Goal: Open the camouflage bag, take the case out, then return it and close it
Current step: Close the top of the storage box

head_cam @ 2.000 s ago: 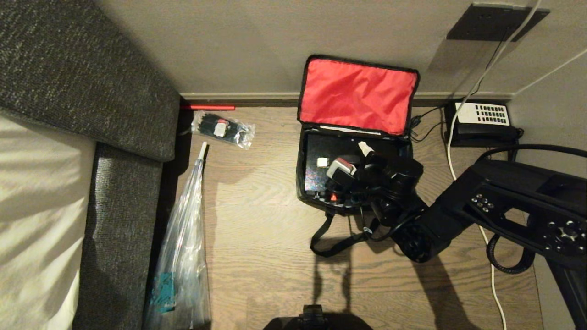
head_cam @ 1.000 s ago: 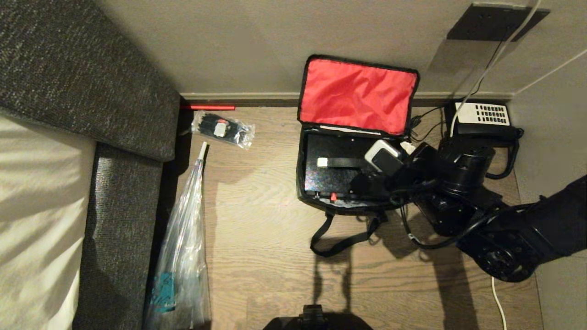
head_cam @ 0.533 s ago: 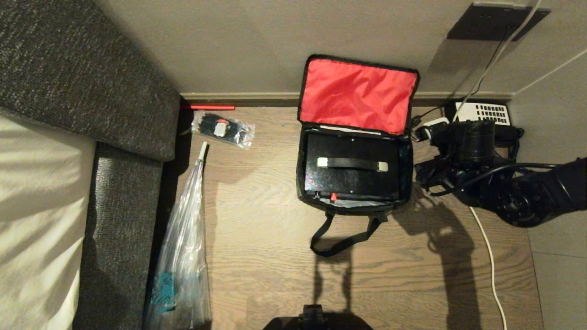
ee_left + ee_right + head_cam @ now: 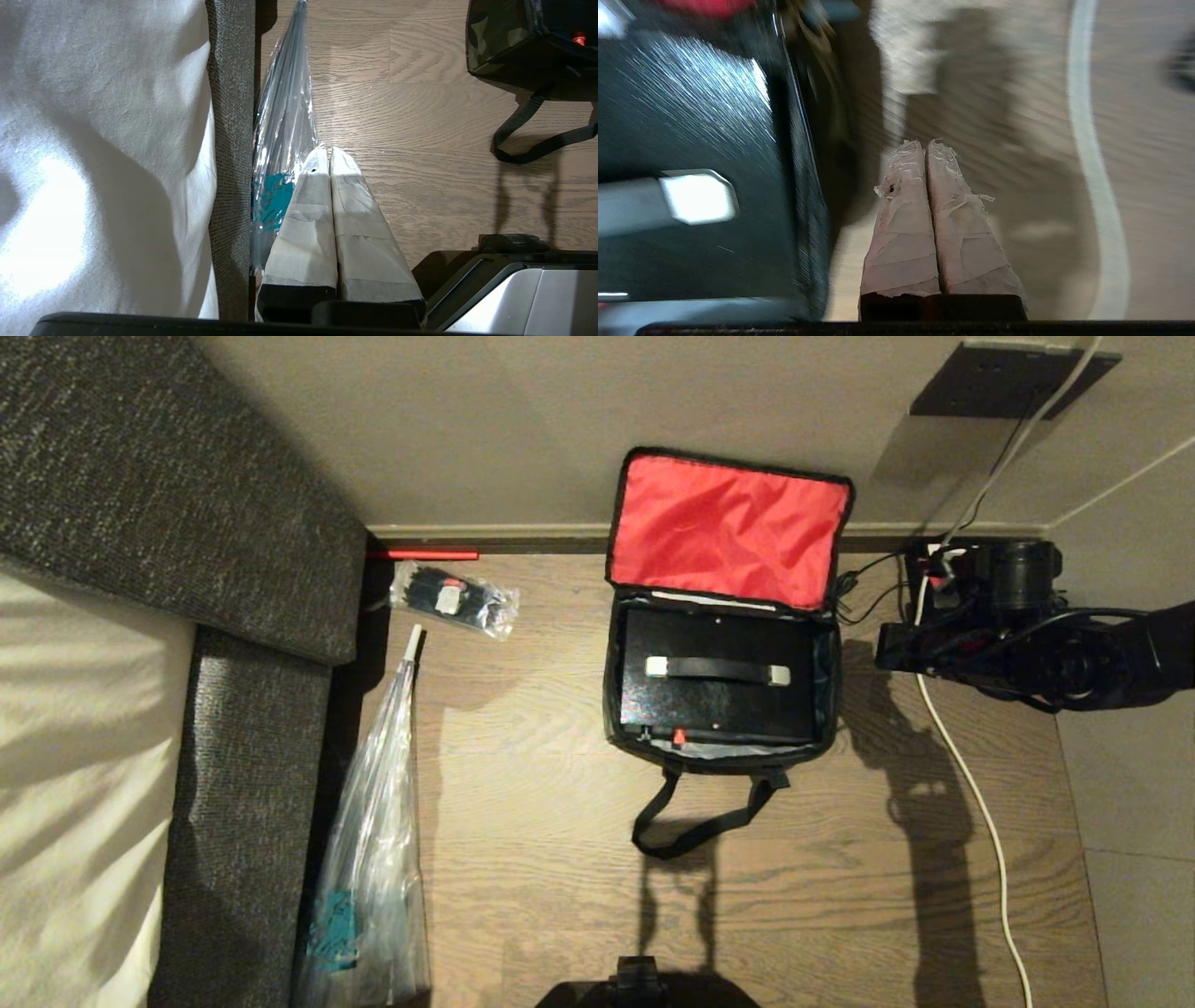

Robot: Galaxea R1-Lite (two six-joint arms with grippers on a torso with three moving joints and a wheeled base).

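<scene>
Camouflage bag (image 4: 719, 751), boxy soft fabric with black trim, sits on the wooden floor (image 4: 541, 728) against the wall, red-lined lid flipped up. Flat black hard case (image 4: 719, 695) lies inside it. Right gripper (image 4: 927, 149) is pressed closed and empty beside the bag; left gripper (image 4: 329, 154) closed, parked by the grey sofa (image 4: 229, 140).

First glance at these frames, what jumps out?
The red lid lining of the open bag, propped against the wall, grabs the eye first. Below it the black case lies inside the bag, its handle across the top. The right hand is shut and empty over the floor just right of the bag; the left hand, also shut, hangs near the sofa.
</scene>
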